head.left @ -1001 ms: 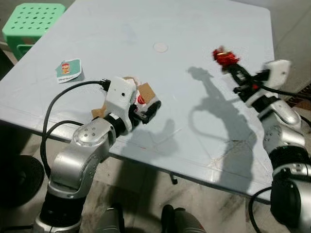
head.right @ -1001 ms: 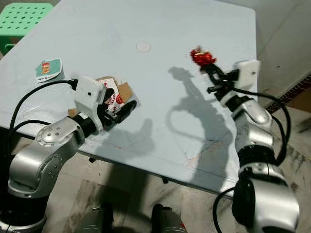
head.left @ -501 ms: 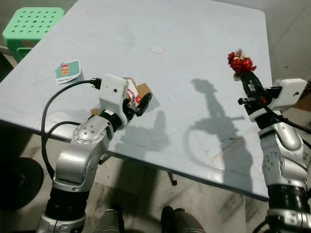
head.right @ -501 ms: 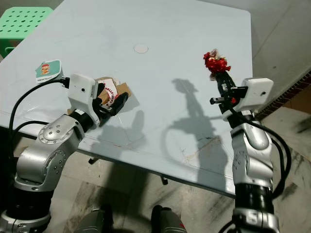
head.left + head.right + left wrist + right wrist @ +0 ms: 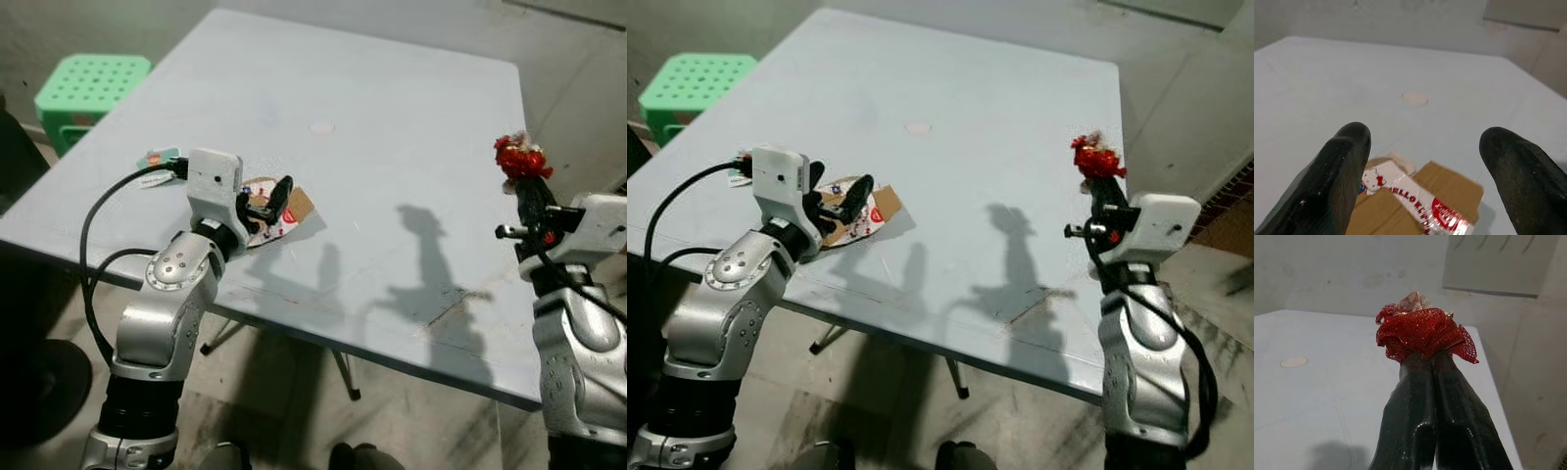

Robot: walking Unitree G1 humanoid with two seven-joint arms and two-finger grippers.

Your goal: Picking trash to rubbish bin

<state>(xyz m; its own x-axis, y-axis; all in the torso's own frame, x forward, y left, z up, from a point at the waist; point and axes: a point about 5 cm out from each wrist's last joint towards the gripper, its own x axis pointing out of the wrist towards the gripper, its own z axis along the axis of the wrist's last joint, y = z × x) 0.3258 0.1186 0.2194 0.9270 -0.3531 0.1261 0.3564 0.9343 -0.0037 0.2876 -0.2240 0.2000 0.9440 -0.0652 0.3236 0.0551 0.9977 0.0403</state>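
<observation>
My right gripper (image 5: 525,184) is shut on a crumpled piece of red glittery mesh trash (image 5: 518,158), held in the air over the pale blue table (image 5: 392,108), near its right edge. In the right wrist view the red mesh (image 5: 1422,330) bunches over the closed fingertips (image 5: 1415,364). A flattened brown cardboard wrapper with red print (image 5: 286,211) lies on the table near its left front edge. My left gripper (image 5: 266,202) hovers just above it, open, with one finger to each side of the cardboard wrapper (image 5: 1420,203) in the left wrist view.
A small teal card (image 5: 157,157) lies on the table behind my left wrist. A white round disc (image 5: 321,127) sits mid-table. A green perforated stool (image 5: 93,83) stands on the floor at the far left. Grey walls lie beyond the table.
The camera has pulled back and shifted. My right gripper has carried the red mesh rightward, close to the table's edge. My left gripper stays over the cardboard, fingers now pointing more upward.
</observation>
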